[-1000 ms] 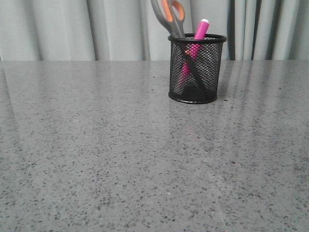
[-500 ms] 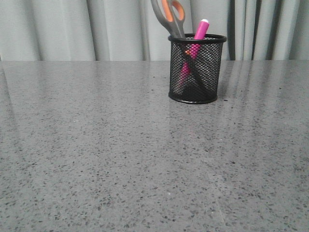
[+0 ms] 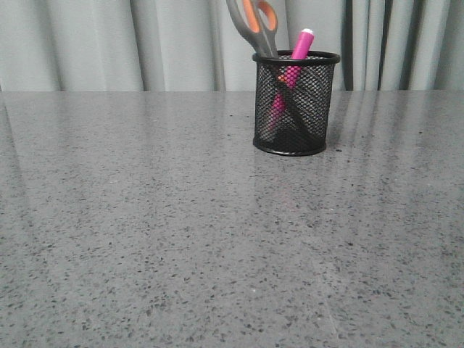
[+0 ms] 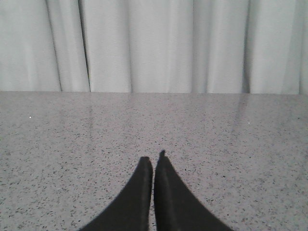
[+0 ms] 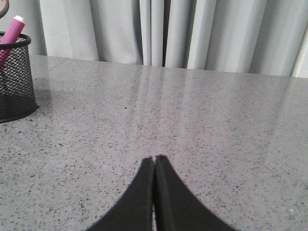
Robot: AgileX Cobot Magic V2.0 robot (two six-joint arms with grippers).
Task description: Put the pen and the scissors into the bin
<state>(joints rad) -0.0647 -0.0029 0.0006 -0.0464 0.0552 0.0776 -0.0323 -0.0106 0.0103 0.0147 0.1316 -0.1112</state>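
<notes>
The black wire-mesh bin [image 3: 294, 109] stands upright on the grey table toward the back, right of centre. The pink pen [image 3: 300, 45] stands inside it, leaning right, white end up. The scissors [image 3: 254, 23] stand in it too, grey handles with orange-lined loops sticking out at the top left. The bin [image 5: 14, 82] and the pen's top [image 5: 12, 30] also show at the edge of the right wrist view. My left gripper [image 4: 154, 159] is shut and empty over bare table. My right gripper [image 5: 155, 158] is shut and empty, well away from the bin. Neither gripper shows in the front view.
Grey speckled table [image 3: 181, 232] spreads across all views. Pale grey curtains [image 3: 109, 43] hang behind its far edge.
</notes>
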